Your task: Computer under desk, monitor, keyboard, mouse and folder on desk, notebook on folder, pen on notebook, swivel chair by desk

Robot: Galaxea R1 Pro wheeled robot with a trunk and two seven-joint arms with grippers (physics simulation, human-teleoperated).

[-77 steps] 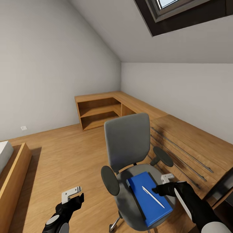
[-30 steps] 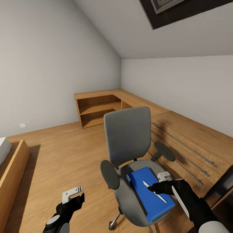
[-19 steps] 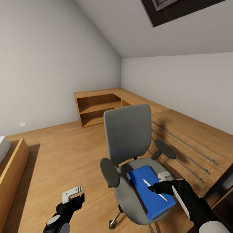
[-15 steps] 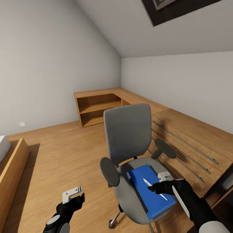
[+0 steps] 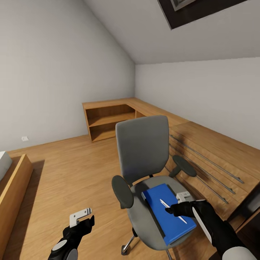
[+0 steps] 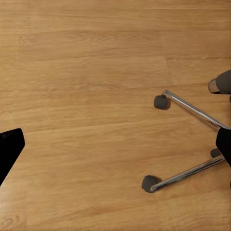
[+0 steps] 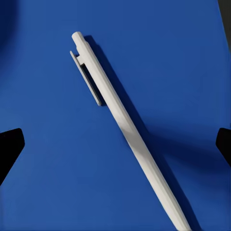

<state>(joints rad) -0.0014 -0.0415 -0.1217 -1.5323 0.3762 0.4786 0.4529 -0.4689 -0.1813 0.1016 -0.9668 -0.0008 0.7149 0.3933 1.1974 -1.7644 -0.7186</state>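
Note:
The grey swivel chair (image 5: 142, 151) stands in mid-room, its back towards the corner. On its seat lies the blue folder (image 5: 168, 209) with the white pen (image 5: 164, 203) resting diagonally on top. My right gripper (image 5: 176, 208) hovers just over the pen, open; in the right wrist view the pen (image 7: 120, 120) lies on the folder (image 7: 48, 96) between the widely spread fingertips of that gripper (image 7: 115, 147), untouched. My left gripper (image 5: 81, 217) hangs open over the floor beside the chair, and from the left gripper (image 6: 115, 144) I look down on the chrome base (image 6: 192, 110). Desk, monitor, keyboard, mouse, computer and notebook are out of view.
A low oak dresser (image 5: 202, 148) with long bar handles runs along the right wall, close behind the chair, and turns into open shelves (image 5: 108, 124) in the corner. An oak bed frame (image 5: 14, 195) sits at the left. Open plank floor (image 5: 72, 169) lies between them.
Since 2.6 s ago the head view has shifted a little and my right gripper has moved in over the pen's middle. Nothing has moved in the last second.

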